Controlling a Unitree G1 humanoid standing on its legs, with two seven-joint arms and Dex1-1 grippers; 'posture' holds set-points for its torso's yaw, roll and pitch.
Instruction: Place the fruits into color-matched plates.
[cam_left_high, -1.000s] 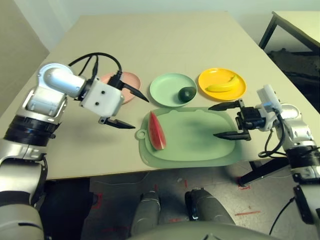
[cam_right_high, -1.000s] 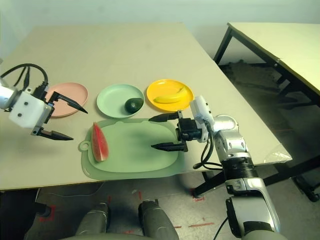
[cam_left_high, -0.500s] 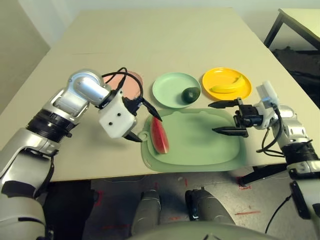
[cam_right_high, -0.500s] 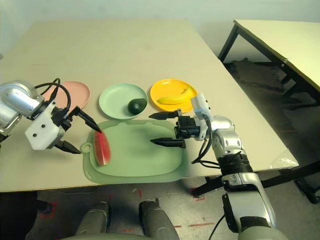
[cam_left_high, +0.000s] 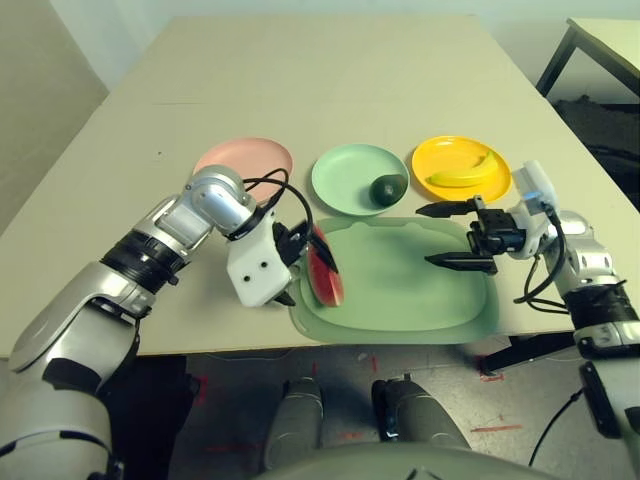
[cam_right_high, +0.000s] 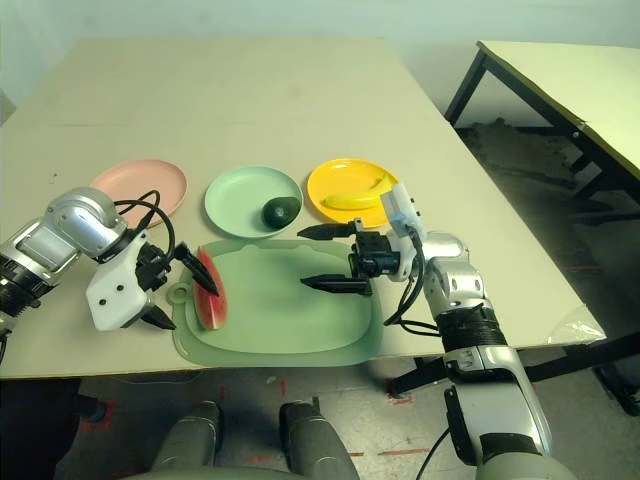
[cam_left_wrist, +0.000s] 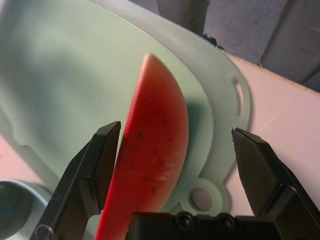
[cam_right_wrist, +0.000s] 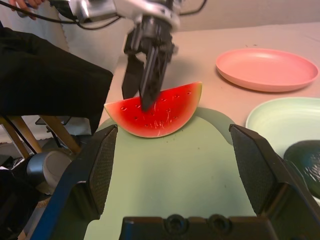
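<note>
Watermelon (cam_left_high: 328, 286) partly hidden behind left gripper (cam_left_high: 313, 286); avocado (cam_right_wrist: 306, 162) cut off, right wrist view.

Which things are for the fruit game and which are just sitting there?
For the job:
- watermelon wedge
- avocado
- banana
- pink plate
- mint green plate
- yellow plate

Just there:
- green cutting mat
- second table

The left arm (cam_left_high: 136, 257) has rounded silver shells, a ribbed black sleeve and a white block marked by two dark screws, with black cables looping above it. The right arm (cam_right_high: 474, 330) matches in silver and black, carrying dark cables and a white piece behind its black gripper (cam_right_high: 336, 258).
</note>
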